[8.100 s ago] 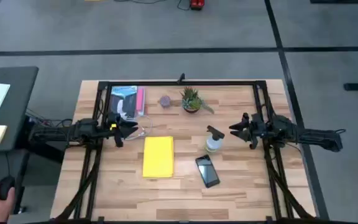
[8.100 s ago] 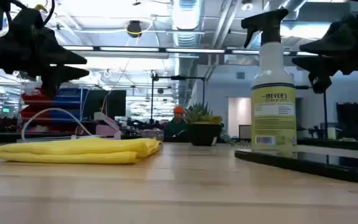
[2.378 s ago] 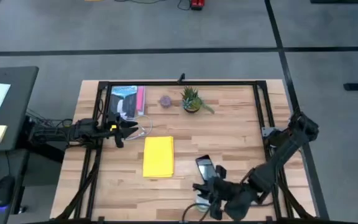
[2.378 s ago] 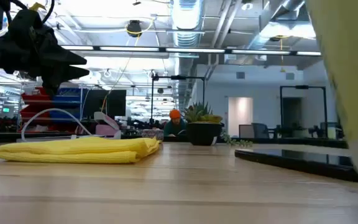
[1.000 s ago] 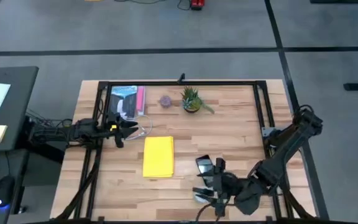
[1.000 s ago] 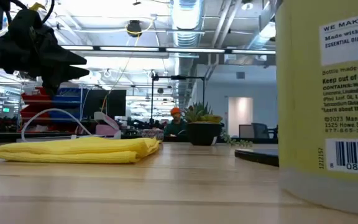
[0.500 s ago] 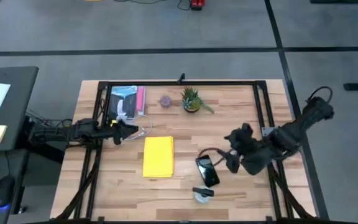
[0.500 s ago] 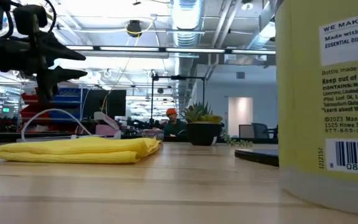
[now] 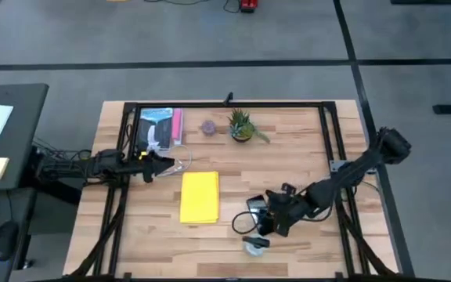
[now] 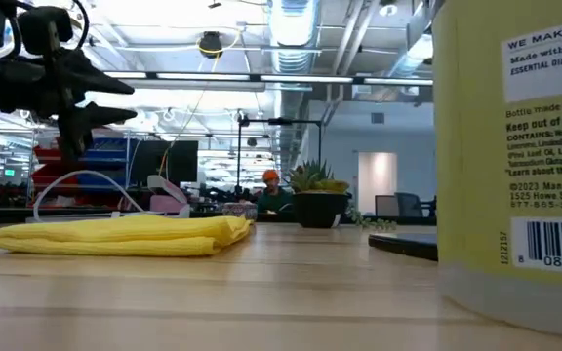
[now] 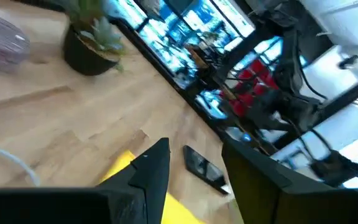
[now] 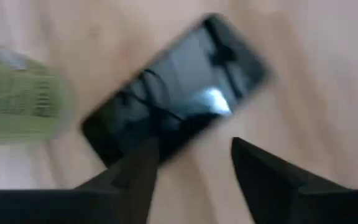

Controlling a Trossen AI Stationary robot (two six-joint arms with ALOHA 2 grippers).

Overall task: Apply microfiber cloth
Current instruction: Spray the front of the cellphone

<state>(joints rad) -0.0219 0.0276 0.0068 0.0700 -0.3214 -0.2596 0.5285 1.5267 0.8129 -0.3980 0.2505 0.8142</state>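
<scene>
While the cloth (image 9: 199, 197) is lying at centre frame, long axis vertical, my spread left gripper (image 9: 163, 163) is hovering nearer, at its upper left; my right gripper (image 9: 263, 222), spread, is hovering over the phone (image 9: 258, 213).

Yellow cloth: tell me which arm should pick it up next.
Left, likely. The left gripper hangs open just beside the yellow cloth's far corner, empty. The right gripper is open over the phone, with the spray bottle close beside it.

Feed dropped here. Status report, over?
Left end effector open, beside cloth. Right end effector open over phone. Cloth untouched. Spray bottle near phone.
</scene>
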